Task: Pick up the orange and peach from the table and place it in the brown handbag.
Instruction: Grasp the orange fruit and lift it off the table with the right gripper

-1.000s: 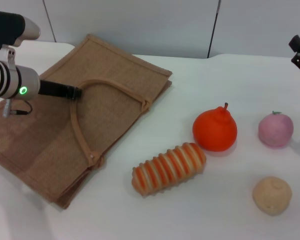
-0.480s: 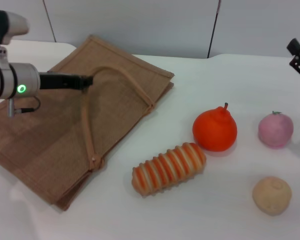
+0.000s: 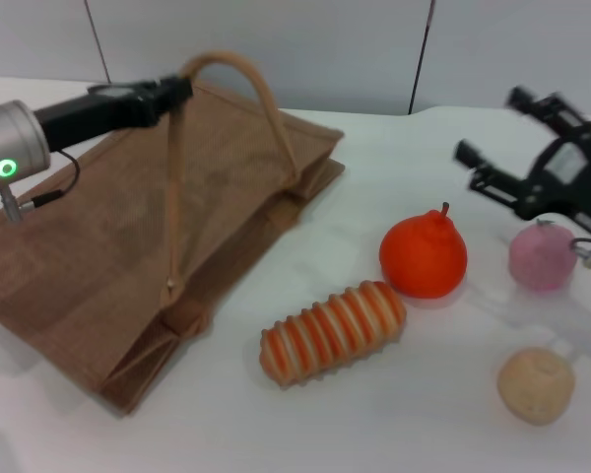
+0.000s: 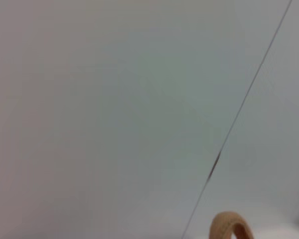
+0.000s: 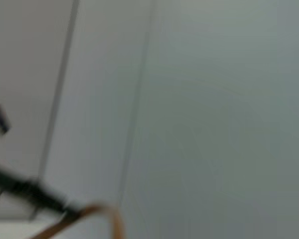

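Note:
The brown handbag (image 3: pixel 98 246) lies on the table at the left, its upper side pulled up. My left gripper (image 3: pixel 174 92) is shut on one looped handle (image 3: pixel 222 61) and holds it raised above the bag; a piece of that handle (image 4: pixel 231 230) shows in the left wrist view. The orange (image 3: pixel 423 254) stands at centre right. To its right sits the pink peach (image 3: pixel 543 256). My right gripper (image 3: pixel 491 125) hangs open above the table, behind and between the two fruits, holding nothing. The right wrist view catches the left gripper (image 5: pixel 30 191) and the handle (image 5: pixel 92 213) far off.
An orange-and-cream striped loaf (image 3: pixel 333 331) lies in front of the orange, close to the bag's near corner. A tan ball (image 3: pixel 536 384) sits near the front right. The white table (image 3: pixel 394 424) ends at a grey panelled wall behind.
My left gripper has risen and moved back, lifting the handle and tenting the bag's upper side. My right gripper has come in from the right edge toward the fruits.

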Robot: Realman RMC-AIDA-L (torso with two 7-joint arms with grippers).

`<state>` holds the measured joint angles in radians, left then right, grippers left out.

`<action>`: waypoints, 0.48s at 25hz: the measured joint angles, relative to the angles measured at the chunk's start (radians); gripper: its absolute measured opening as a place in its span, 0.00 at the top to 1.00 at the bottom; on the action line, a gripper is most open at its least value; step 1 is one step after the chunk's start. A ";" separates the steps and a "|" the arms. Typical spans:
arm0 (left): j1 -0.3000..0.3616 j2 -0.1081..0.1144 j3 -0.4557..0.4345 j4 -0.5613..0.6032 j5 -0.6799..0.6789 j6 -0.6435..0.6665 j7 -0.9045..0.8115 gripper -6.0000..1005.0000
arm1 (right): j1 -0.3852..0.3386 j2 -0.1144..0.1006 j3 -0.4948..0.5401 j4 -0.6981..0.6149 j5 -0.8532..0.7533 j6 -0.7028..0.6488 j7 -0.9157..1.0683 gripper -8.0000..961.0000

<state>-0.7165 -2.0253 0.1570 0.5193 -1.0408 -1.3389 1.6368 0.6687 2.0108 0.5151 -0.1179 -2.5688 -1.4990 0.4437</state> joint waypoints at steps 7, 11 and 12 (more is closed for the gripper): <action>0.057 0.000 -0.001 -0.045 -0.187 -0.140 0.126 0.88 | 0.096 -0.009 -0.086 -0.043 -0.126 0.131 0.224 0.21; 0.079 -0.001 -0.001 -0.052 -0.265 -0.215 0.152 0.88 | 0.129 -0.010 -0.162 -0.069 -0.139 0.182 0.320 0.22; 0.083 -0.001 -0.001 -0.052 -0.278 -0.231 0.155 0.88 | 0.136 -0.011 -0.187 -0.072 -0.140 0.195 0.342 0.22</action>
<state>-0.6340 -2.0266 0.1564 0.4671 -1.3190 -1.5697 1.7914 0.8047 2.0003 0.3283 -0.1896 -2.7083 -1.3041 0.7860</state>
